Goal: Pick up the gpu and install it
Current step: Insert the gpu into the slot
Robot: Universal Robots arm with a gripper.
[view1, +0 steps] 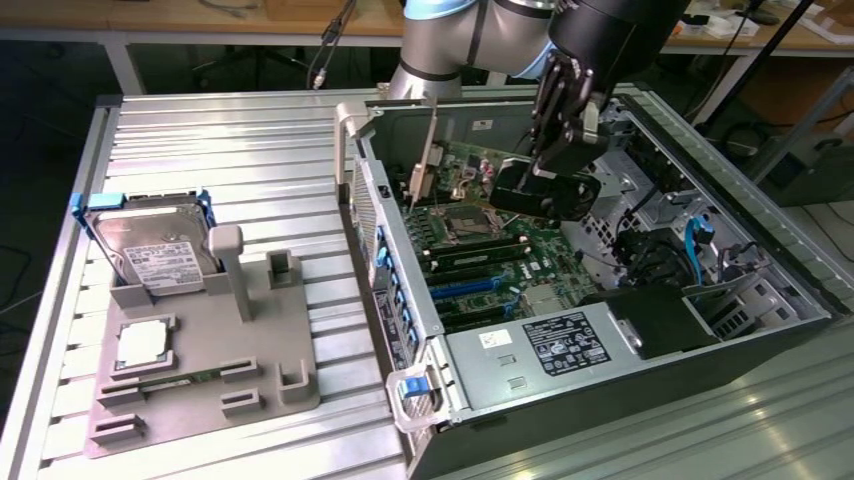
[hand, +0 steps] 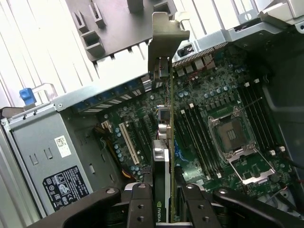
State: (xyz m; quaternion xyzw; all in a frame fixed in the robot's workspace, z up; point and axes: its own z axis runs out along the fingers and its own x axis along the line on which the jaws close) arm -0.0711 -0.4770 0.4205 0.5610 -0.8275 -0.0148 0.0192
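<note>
Black label [view1: 567,340] on the power supply [view1: 514,375] and white label on the hard drive [view1: 154,255] unreadable to you, your hand [hand: 164,192] gripping the graphics card [hand: 163,118], card on edge over the motherboard [hand: 213,95] inside the open computer case [view1: 747,320], arm [view1: 454,40] angled down into it

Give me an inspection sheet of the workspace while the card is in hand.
Surface: slatted metal table carrying an open computer case and a gray holder tray.
Job's things: graphics card edge-on above the motherboard, bracket end toward the case's rear wall; seated or not, cannot tell.
Clutter: hard drive and processor in the tray.
Grippers: gripper shut on the graphics card.
Cables: blue cable inside the case.
Surroundings: wooden benches behind the table.
</note>
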